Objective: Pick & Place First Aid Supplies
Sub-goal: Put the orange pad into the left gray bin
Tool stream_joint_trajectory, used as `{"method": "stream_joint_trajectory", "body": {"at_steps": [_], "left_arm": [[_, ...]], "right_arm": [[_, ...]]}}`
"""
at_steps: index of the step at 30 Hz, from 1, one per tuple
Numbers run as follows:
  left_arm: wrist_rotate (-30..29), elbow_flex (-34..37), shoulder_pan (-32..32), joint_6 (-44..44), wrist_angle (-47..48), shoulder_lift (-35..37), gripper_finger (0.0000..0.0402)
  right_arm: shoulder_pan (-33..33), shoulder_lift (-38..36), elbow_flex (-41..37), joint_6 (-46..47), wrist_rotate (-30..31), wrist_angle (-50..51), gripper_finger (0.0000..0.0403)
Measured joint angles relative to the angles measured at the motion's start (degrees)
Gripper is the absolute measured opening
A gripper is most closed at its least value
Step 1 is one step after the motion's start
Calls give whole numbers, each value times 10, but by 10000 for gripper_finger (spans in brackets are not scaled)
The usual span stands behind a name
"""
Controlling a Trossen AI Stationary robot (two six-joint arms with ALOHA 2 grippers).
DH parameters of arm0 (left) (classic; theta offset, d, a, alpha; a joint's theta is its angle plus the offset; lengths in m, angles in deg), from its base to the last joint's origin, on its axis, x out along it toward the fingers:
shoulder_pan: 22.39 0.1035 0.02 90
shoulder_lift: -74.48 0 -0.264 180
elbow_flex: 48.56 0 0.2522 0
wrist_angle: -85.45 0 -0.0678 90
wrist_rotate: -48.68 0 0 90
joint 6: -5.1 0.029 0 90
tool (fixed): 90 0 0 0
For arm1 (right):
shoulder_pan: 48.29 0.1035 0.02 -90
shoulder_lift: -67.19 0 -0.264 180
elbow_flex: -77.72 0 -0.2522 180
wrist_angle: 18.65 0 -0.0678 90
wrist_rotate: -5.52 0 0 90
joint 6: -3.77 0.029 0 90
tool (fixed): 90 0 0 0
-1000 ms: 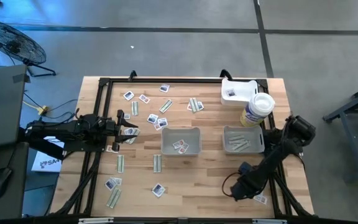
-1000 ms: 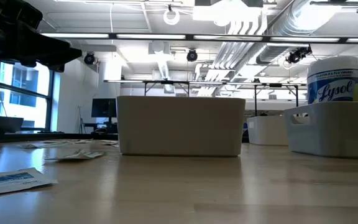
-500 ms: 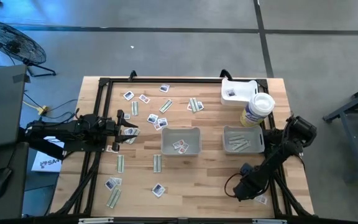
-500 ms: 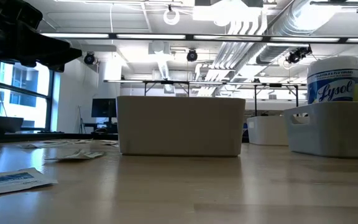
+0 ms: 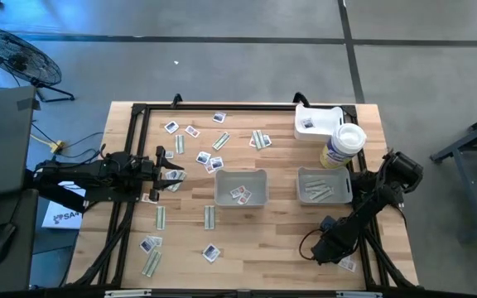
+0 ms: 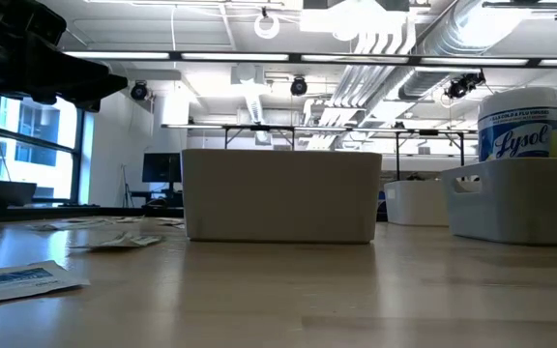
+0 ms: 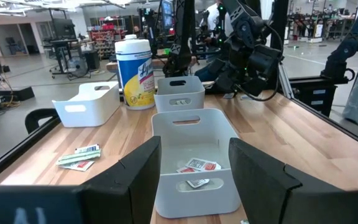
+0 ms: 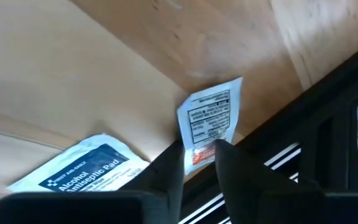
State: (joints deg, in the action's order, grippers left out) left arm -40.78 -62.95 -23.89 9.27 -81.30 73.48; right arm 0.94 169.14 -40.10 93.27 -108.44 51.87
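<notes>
Since a second ago the right gripper (image 5: 328, 251) has edged slightly toward the table's 5 o'clock corner, where its fingers (image 8: 166, 168) close in on a small white packet (image 8: 209, 123) beside an alcohol pad (image 8: 79, 168) near the table edge (image 8: 135, 37). Left gripper (image 5: 171, 166) waits at 9 o'clock, fingers spread, facing the middle tray (image 7: 194, 155).

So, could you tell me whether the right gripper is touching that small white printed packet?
Not yet: in the right wrist view, the right gripper has both fingertips closing around the small white packet's lower edge.
</notes>
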Motion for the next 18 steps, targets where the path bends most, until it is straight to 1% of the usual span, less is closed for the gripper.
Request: {"method": "stream_joint_trajectory", "body": {"at_steps": [7,10,12,14,18], "left_arm": [[0,0,0,0,0,0,186],[0,0,0,0,0,0,186],[0,0,0,0,0,0,186],[0,0,0,0,0,0,186],[0,0,0,0,0,0,186]], "right_arm": [[0,1,0,0,4,-5,29],[0,3,10,-17,4,0,6],[0,4,22,-24,8,8,3],[-2,5,38,-25,26,24,5],[-7,5,75,-25,28,43,1]]}}
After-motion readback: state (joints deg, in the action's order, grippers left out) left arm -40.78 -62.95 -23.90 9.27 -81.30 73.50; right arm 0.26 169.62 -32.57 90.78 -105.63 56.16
